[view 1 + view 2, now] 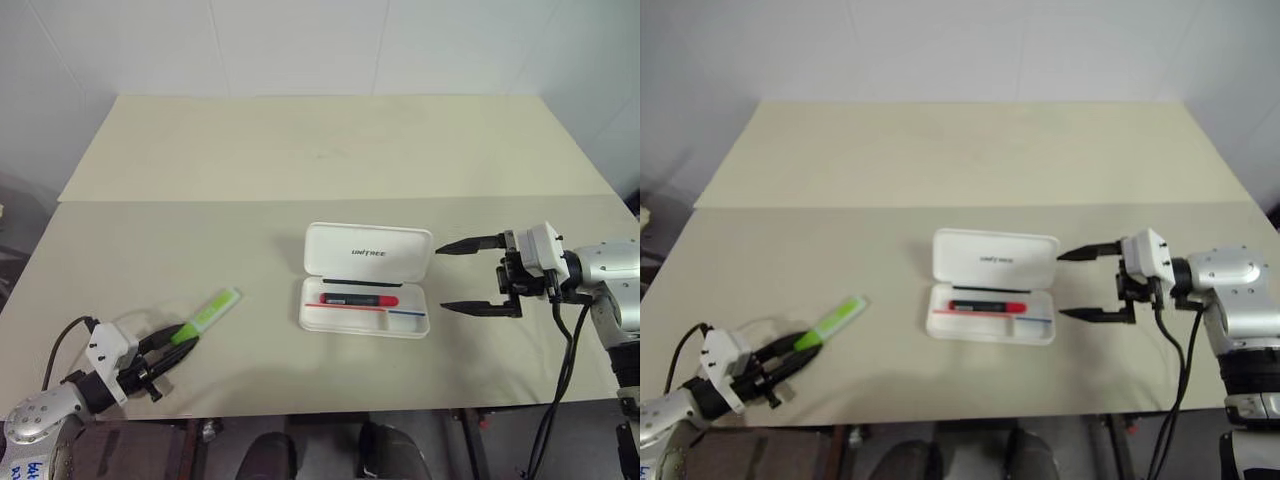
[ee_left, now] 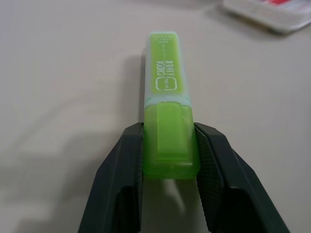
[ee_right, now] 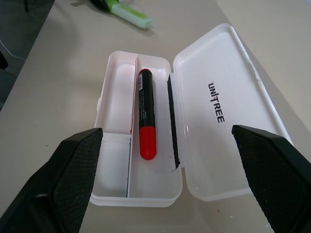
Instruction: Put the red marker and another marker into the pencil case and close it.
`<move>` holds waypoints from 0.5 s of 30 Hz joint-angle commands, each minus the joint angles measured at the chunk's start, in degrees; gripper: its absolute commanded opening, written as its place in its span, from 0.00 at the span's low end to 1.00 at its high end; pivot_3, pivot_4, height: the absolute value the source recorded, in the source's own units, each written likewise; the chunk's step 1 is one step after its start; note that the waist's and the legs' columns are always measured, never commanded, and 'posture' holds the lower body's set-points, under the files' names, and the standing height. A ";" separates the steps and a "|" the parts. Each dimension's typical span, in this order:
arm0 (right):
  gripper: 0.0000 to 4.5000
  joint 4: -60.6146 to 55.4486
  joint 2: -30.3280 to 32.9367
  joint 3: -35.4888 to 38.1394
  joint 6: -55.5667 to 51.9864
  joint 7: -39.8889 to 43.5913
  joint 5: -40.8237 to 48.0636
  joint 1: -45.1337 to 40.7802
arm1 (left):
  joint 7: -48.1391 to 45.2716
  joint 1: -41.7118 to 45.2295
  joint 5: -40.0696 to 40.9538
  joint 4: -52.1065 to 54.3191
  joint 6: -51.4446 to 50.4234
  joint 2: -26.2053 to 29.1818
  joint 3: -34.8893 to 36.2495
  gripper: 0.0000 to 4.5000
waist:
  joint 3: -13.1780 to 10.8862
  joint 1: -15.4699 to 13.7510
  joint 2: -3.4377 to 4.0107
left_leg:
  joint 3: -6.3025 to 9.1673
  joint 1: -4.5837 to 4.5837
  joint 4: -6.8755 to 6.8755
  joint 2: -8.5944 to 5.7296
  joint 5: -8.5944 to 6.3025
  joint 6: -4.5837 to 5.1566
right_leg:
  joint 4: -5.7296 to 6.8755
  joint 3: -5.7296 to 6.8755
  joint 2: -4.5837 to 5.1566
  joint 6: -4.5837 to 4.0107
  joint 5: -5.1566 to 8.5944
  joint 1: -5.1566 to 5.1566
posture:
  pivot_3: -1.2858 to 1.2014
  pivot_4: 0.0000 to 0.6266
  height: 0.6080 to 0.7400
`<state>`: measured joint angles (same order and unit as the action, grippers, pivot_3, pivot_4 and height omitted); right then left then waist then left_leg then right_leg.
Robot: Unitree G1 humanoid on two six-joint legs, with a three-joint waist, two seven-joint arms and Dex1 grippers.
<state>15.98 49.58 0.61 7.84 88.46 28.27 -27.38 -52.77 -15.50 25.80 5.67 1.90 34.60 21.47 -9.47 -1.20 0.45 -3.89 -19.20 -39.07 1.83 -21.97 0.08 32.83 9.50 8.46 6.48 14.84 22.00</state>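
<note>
Two markers (image 1: 358, 299) (image 1: 207, 316), one pencil case (image 1: 366, 277)

Head pair overhead; wrist views close.

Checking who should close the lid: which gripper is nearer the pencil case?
Right. The right gripper hovers open just beside the pencil case, at its end. The left gripper is far off across the table, shut on the green highlighter.

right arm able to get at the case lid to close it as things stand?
Probably yes. The right gripper hangs open just beside the pencil case, facing it, with bare table between them. The lid stands open and nothing is on it. The red marker lies flat inside.
</note>
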 commanded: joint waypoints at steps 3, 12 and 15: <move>1.00 -1.50 -0.52 2.27 0.95 0.77 0.17 1.72 | -2.67 0.86 4.06 8.90 -3.88 4.34 0.87 0.25 | -0.01 -0.01 -0.01 | -0.09 0.00 0.01 0.01 0.00 0.00 | 0.00 0.06 -0.04 0.00 0.00 0.00 | 0.52 0.24 1.00; 1.00 -3.26 0.96 5.54 1.01 0.45 0.94 6.31 | -7.89 9.67 4.33 14.70 -9.76 10.16 -6.78 0.25 | -0.03 -0.14 -0.03 | -0.32 0.01 -0.02 0.00 0.01 -0.01 | -0.08 0.07 -0.05 0.00 0.00 -0.06 | 0.52 0.24 1.00; 1.00 -4.64 1.33 6.90 0.59 0.09 1.28 8.00 | -7.63 13.39 3.85 14.83 -10.82 9.45 -9.64 0.25 | -0.03 -0.04 -0.03 | -0.38 0.01 -0.01 0.01 0.01 -0.01 | -0.09 0.06 -0.08 0.00 0.00 -0.04 | 0.52 0.24 1.00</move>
<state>13.39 49.52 5.19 8.42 88.09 28.39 -19.66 -60.20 -3.38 29.21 18.70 -8.60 43.89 12.49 -9.50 -1.25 0.42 -4.27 -19.19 -39.07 1.84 -21.96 0.07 32.75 9.56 8.37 6.48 14.85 21.96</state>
